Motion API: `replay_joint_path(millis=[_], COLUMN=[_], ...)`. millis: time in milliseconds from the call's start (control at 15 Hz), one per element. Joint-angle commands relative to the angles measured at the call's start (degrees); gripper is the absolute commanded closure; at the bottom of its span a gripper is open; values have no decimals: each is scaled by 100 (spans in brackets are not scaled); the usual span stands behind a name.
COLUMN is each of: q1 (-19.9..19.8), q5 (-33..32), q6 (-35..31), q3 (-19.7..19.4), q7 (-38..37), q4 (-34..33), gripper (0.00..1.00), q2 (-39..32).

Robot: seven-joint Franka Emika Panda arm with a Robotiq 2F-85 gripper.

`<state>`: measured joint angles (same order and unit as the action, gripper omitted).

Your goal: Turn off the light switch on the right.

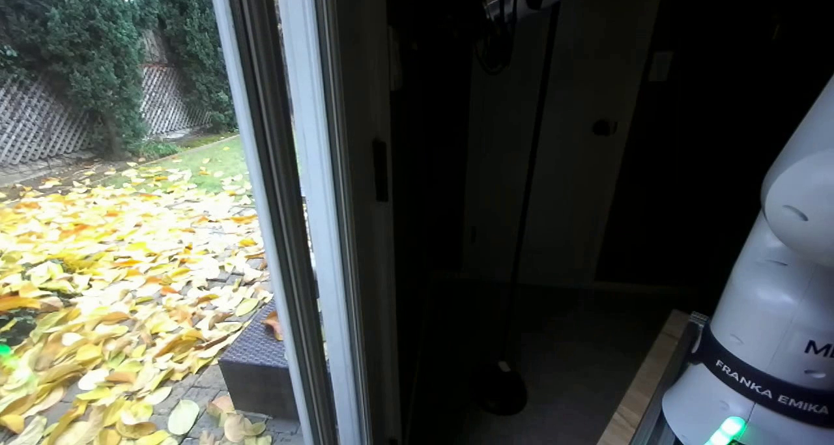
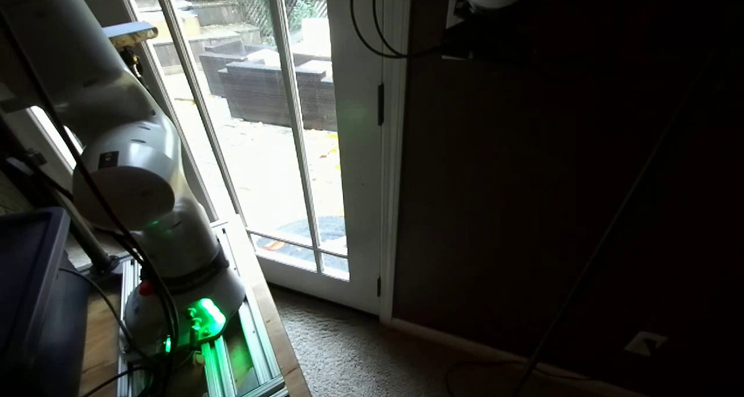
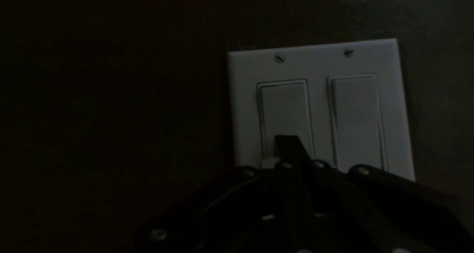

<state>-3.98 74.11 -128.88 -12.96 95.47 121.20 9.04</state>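
Note:
In the wrist view, an off-white wall plate (image 3: 244, 108) with two tall rockers side by side is on a dark brown wall. The left rocker (image 3: 285, 108) and the right rocker (image 3: 356, 112) both show their upper parts; their lower parts are hidden behind my gripper. My gripper (image 3: 289, 143) is shut, with its dark fingertips in front of the left rocker in this view. I cannot tell whether they touch it. In an exterior view, the plate is a narrow pale strip (image 1: 395, 59) beside the door frame. The gripper's tips are lost in darkness in both exterior views.
A squarer white wall plate (image 1: 660, 66) is near a door with a dark knob (image 1: 604, 128). A thin dark lamp pole (image 1: 531, 171) rises from a round base (image 1: 500, 387). A glazed door (image 2: 363, 153) adjoins the dark wall. Cables (image 2: 372, 42) hang from the arm.

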Motion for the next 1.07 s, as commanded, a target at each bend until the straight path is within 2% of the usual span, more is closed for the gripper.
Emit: replay_joint_path(millis=[0, 333, 467, 533, 667, 800, 867, 1000], q1=[-23, -200, -288, -331, -432, -621, -619, -672], q5=[282, -580, -1247, -1696, -2668, -3556, -3945, -4402], q6=[-70, -318, -677, -669, -312, -255, 44, 552], q3=[258, 347, 419, 419, 363, 378, 251, 98], q7=[199, -501, -895, -1238, -2031, -2705, -3042, -3610], q4=[-119, 43, 219, 311, 494, 722, 777, 850], gripper=[100, 100, 100, 77, 67, 53, 46, 32], q2=[-166, 107, 306, 383, 563, 789, 903, 1117])
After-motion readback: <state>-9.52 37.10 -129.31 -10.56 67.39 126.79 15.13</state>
